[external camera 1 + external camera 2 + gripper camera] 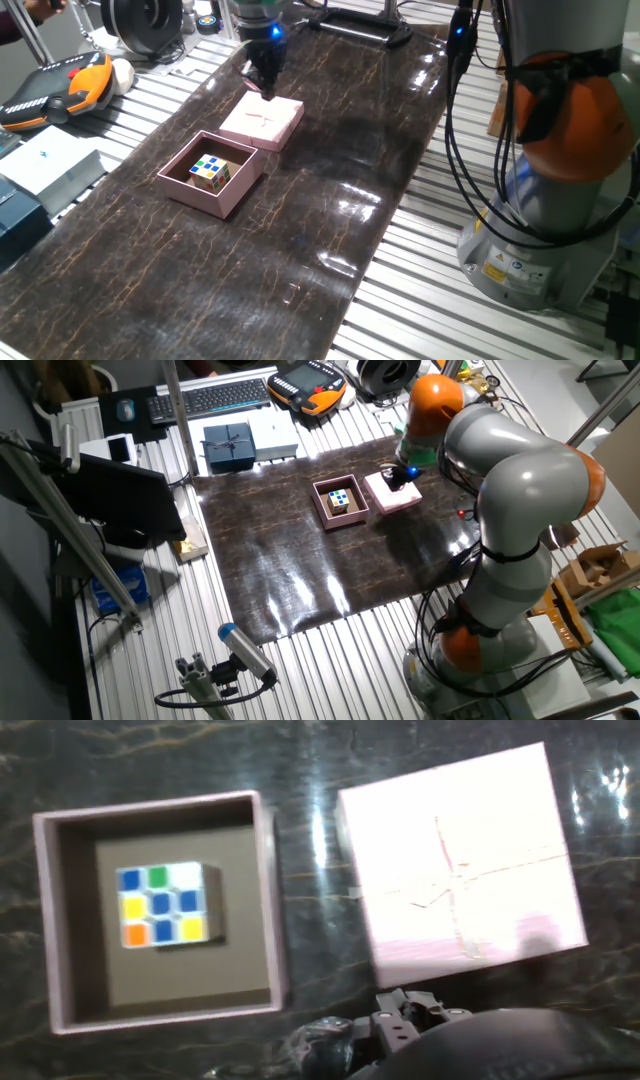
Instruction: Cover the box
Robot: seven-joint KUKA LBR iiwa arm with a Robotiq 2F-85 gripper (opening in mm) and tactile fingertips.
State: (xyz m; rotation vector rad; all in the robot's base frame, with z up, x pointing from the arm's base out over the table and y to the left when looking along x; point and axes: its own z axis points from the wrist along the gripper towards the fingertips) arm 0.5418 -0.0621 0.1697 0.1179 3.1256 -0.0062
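Note:
The pale-pink box (243, 192) with a dark brown lining sits open on the dark mat and holds a colourful puzzle cube (210, 172). It also shows in the other fixed view (325, 503) and at the left of the hand view (270, 900), with the cube (160, 905) inside. The flat pink lid (262, 122) with a thin bow mark lies just beyond the box, close beside it (460, 870). My gripper (265, 85) hangs just over the lid's far edge (400, 478). Only its body shows at the bottom of the hand view (400, 1020), and its fingers are unclear.
An orange and black pendant (60, 85) and a white flat box (50, 160) lie left of the mat. A dark blue gift box (228, 445) and a keyboard (210, 398) lie beyond the mat. My arm's base (560, 200) stands at the right with hanging cables.

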